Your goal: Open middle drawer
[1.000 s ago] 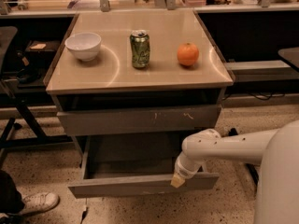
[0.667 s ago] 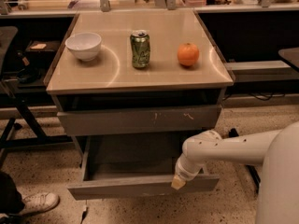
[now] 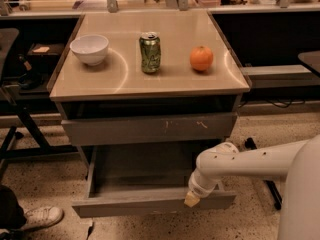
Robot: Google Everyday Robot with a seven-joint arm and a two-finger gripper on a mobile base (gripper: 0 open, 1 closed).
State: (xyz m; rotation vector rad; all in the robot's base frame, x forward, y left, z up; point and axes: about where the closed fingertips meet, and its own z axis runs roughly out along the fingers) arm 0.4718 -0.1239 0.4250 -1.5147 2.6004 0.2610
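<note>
The tool sits at the front of the middle drawer (pulled out).

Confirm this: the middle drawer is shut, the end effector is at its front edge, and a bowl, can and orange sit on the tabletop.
One error: the camera view shows the middle drawer pulled out. The end effector is at its front edge, and the bowl, can and orange sit on the tabletop.
</note>
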